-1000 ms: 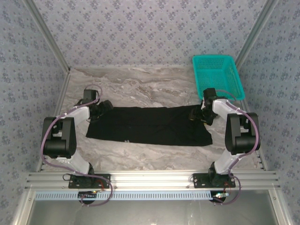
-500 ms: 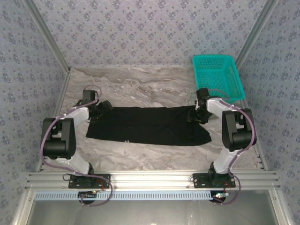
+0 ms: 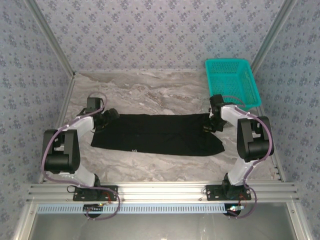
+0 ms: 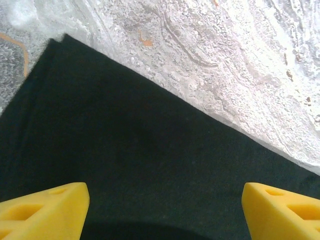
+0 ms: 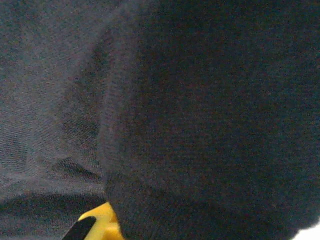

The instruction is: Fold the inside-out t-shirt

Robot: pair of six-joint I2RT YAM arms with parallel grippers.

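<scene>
- Since a second ago the right arm has shifted only slightly inward toward the middle of the desk [image 3: 150, 92]. Its right hand [image 3: 209, 125] has gone from spread to clenched at the far right end of the t-shirt [image 3: 155, 134]. The left arm has barely shifted.
- The t-shirt lies flat as a long black strip across the middle of the desk, running from one hand to the other. The teal basket [image 3: 232, 80] sits apart from it in the far right corner.
- The right arm is folded tight, elbow raised and forearm angled down onto the cloth's far edge. The right wrist view has a bulge of dark cloth bunched right at the lens, so the hand is grasping a fold of the t-shirt.
- The left arm reaches forward with its wrist bent inward. The left hand [image 3: 107, 117] is released, with its yellow fingers [image 4: 45, 210] wide apart above the cloth's far left corner.
- Hard to make out: whether the left fingers touch the cloth. In the right wrist view one yellow finger [image 5: 100, 222] peeks out, its tip buried under the fold.
- The left wrist view shows the shirt's straight far edge against the marbled desk. From above that corner is hidden by the hand — and a small white label or print can be made out on the near edge.
</scene>
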